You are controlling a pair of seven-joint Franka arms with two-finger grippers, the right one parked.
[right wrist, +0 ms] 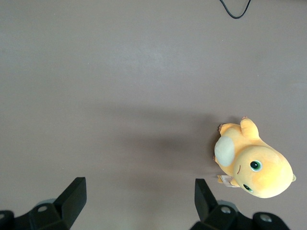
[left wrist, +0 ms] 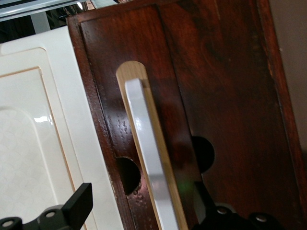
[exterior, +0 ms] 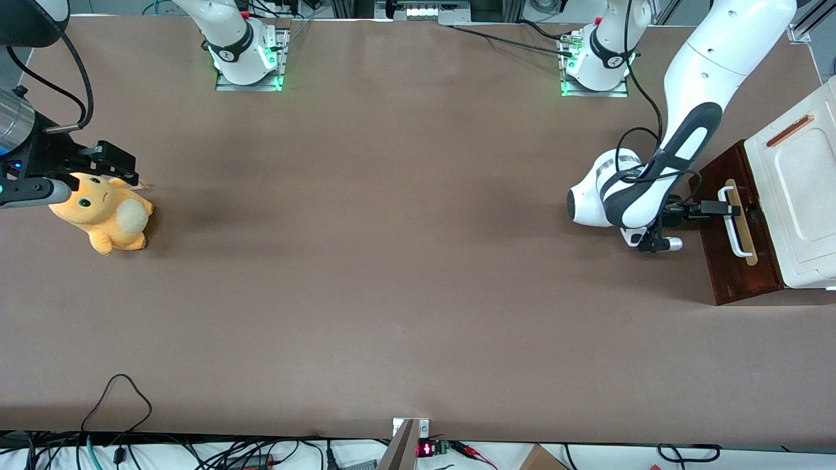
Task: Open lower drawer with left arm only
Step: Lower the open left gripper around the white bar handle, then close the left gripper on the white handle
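Observation:
The lower drawer shows its dark red-brown front at the working arm's end of the table, with a white bar handle on a pale wood strip. None of the drawer's inside shows. The left arm reaches down to the drawer front. Its gripper is open and straddles the handle. One black finger hangs over the white cabinet's edge, and the other finger is over the dark wood. Neither finger visibly touches the bar.
The white cabinet with a recessed top holds the drawer at the table's edge. An orange plush toy lies toward the parked arm's end. Cables trail along the table edge nearest the front camera.

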